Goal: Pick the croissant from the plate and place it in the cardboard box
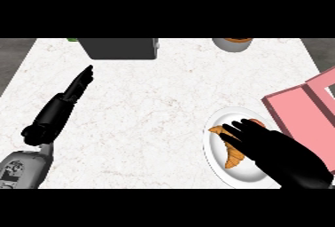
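A golden-brown croissant (232,156) lies on a white plate (219,166) at the counter's right. My right hand (274,148) hovers over the plate with its fingers spread and straight, covering the croissant's right part; I cannot tell whether it touches it. A pink box (307,115) with an open flap stands just right of the plate, partly cut off by the view's edge. My left hand (78,84) rests at the left, fingers straight and pointing away from me, holding nothing.
A dark grey appliance (121,48) stands at the counter's far edge, left of centre, with a bit of green (72,40) beside it. A round orange-and-white container (232,43) sits at the far edge on the right. White marble counter (150,115) spreads between the hands.
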Controlling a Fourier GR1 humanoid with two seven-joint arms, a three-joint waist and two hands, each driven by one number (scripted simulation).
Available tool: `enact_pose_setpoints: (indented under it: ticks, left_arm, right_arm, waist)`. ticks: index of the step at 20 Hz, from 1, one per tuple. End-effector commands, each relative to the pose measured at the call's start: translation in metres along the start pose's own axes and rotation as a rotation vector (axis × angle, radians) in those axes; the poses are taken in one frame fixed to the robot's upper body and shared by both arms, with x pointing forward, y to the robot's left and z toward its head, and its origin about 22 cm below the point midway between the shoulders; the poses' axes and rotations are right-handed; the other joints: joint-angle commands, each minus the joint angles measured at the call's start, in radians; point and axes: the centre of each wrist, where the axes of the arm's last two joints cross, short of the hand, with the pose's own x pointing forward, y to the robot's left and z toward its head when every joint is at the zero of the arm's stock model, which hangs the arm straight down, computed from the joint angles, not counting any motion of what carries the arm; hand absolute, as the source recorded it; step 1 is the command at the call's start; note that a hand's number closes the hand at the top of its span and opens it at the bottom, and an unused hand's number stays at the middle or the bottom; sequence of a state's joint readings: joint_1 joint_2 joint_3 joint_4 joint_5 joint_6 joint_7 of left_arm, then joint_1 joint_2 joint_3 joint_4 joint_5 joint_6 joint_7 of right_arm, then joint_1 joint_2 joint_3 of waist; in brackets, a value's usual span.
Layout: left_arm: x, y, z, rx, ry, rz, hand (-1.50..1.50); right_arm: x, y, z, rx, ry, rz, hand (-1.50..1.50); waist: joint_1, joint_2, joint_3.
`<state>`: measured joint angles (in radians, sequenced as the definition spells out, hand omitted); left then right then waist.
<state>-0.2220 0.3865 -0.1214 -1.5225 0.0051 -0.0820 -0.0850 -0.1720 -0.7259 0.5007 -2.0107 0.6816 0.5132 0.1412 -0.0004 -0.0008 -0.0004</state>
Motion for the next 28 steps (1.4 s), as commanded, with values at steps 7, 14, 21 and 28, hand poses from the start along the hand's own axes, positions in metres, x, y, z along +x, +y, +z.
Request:
enact_pose_setpoints:
  ticks: [7,14,21,28]
  left_arm:
    - [-0.001,-0.008,0.020,0.003,0.017,-0.001,0.00]
    - [0.012,0.002,-0.007,-0.008,0.015,-0.008,0.00]
    - [0.001,0.000,-0.003,0.005,0.009,-0.005,0.00]
    - [0.009,0.008,0.006,-0.010,0.010,0.012,0.00]
  right_arm:
    - [0.026,0.018,-0.025,-0.029,0.094,0.054,-1.50]
    - [-0.012,0.032,-0.040,0.005,0.120,0.095,-1.50]
    - [0.001,0.056,-0.063,-0.001,0.120,0.103,-1.50]
    - [0.005,0.054,-0.069,0.026,0.087,0.069,-1.50]
  waist:
    - [0.004,0.000,0.000]
    - [0.001,0.001,0.000]
    - [0.000,0.001,0.000]
    - [0.002,0.000,0.000]
